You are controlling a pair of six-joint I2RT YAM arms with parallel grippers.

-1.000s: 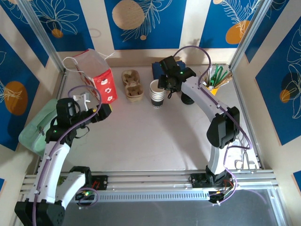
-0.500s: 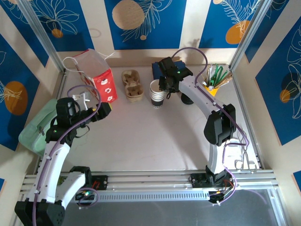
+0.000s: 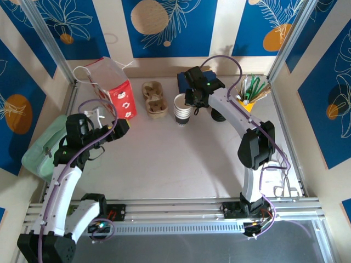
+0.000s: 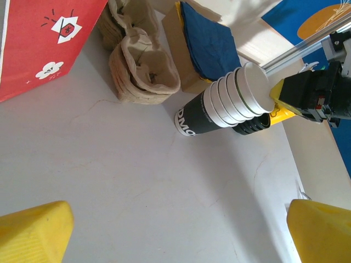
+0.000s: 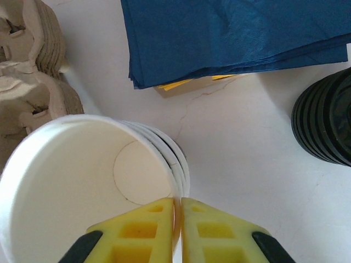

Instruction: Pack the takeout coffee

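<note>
Top view, stack [image 3: 183, 114]: upright cups at the table's far side, with the carrier [image 3: 155, 99] just left of it and the lids [image 3: 219, 115] just right of it.
Top view, top cup [image 3: 181, 102]: nested at the head of the stack, mouth up, long axis vertical.
Top view, right gripper [image 3: 190, 104]: directly over the stack's right rim; by far the nearer arm.
Top view, left gripper [image 3: 122, 127]: well apart from the stack, to its near left, over bare table.
Left wrist, left jaws: wide apart and holding nothing; the stack lies far ahead of them.
Left wrist, right gripper: a yellow finger meets the top cup's rim.
Right wrist, right jaws: together on the top cup's wall at the rim's right side, one of the fingers [image 5: 137, 233] inside and one outside.
Right wrist, napkins [image 5: 230, 33]: beyond the stack, untouched.
Next move, judged: a straight lift along the cup's vertical axis, since any tilt could drag up the cups beneath.
</note>
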